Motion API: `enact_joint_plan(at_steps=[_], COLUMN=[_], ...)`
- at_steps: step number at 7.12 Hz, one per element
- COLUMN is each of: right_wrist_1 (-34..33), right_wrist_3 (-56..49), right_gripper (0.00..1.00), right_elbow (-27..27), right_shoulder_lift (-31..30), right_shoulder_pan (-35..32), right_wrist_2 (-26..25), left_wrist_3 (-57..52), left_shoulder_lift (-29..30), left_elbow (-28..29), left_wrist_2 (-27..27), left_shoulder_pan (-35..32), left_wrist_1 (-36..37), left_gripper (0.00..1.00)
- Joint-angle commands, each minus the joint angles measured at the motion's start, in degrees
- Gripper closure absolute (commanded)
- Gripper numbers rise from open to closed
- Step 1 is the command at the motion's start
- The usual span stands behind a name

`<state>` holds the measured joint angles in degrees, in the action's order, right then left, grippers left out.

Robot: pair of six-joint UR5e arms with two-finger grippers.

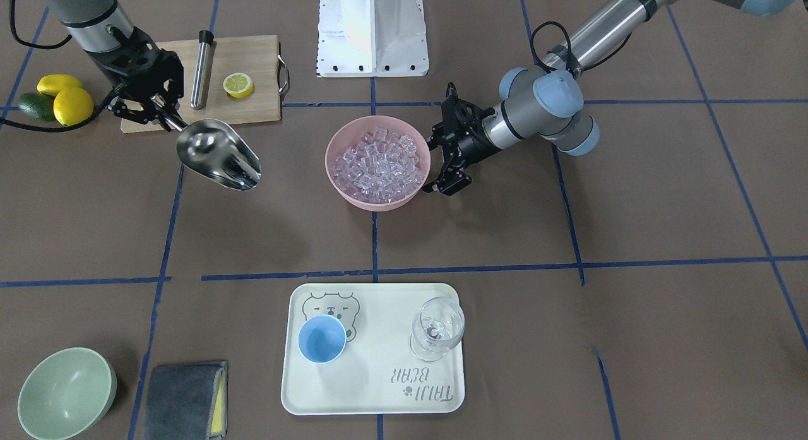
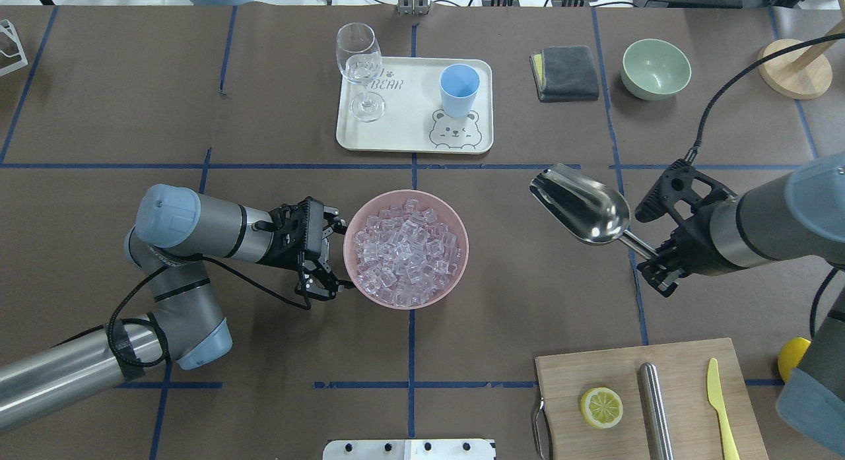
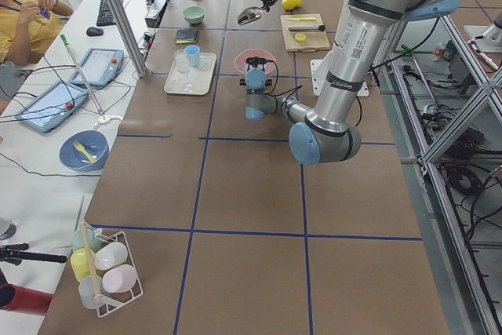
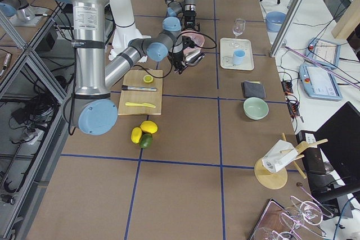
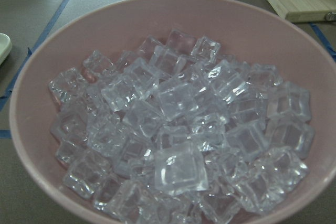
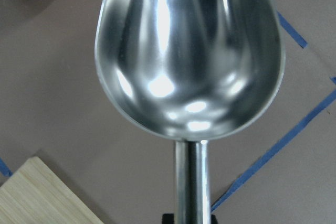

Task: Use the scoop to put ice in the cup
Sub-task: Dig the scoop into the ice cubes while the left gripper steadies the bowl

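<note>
- My right hand (image 2: 650, 252) is pinching the short round handle of the shiny stainless-steel scoop (image 2: 581, 206). The trough is open side up and about level, I judge so that it can dig and then carry without spilling.
- The scoop hangs above the bare brown desk (image 2: 515, 301), on the right of the round pink bowl (image 2: 464, 245) and well apart from it. The wooden cutting board (image 2: 686, 374) lies nearer to the robot base. In the right wrist view the trough is empty.
- The clear glassy ice cubes (image 2: 406, 249) all lie heaped in the pink bowl, so the scooping is not yet done.
- My left hand (image 2: 340, 257) is spread wide, with both fingers just outside the bowl's left wall. I think it is placed there to steady the bowl against the push of the scoop.
- The small light-blue cup (image 2: 459, 90) stands upright on the cream tray (image 2: 396, 133) at the far side of the desk, near a clear stemmed wine glass (image 2: 360, 64). From the front view the cup looks empty.
- I cannot tell if the left fingers really touch the bowl, because the left wrist view shows only ice and bowl.
- In the right wrist view the handle runs out of the picture at the bottom, so the grip itself is cut off.
</note>
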<state>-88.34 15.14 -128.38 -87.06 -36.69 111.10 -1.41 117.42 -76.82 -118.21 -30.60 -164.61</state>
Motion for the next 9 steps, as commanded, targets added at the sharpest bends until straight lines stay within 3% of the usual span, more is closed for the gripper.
enact_joint_plan(at_steps=[1, 4, 7, 9], right_wrist_1=[-20.2, -53.3, -68.6, -71.7], right_wrist_3=[-0.7, -0.9, -7.1, -7.3], right_gripper=[1.00, 1.00, 1.00, 1.00], right_elbow=[-2.5, 0.2, 13.0, 24.4], right_shoulder_lift=[12.6, 35.0, 49.5, 57.2], right_shoulder_pan=[3.7, 9.9, 11.3, 12.2], right_wrist_2=[-2.6, -9.2, -9.2, -9.2], left_wrist_3=[0.0, 0.0, 0.0, 0.0], left_shoulder_lift=[0.0, 0.0, -0.1, -0.1], left_elbow=[0.0, 0.0, 0.1, 0.3], left_wrist_2=[0.0, 0.0, 0.0, 0.0], left_shoulder_pan=[0.0, 0.0, -0.1, -0.1], left_wrist_1=[0.0, 0.0, 0.0, 0.0], left_gripper=[0.00, 0.00, 0.00, 0.00])
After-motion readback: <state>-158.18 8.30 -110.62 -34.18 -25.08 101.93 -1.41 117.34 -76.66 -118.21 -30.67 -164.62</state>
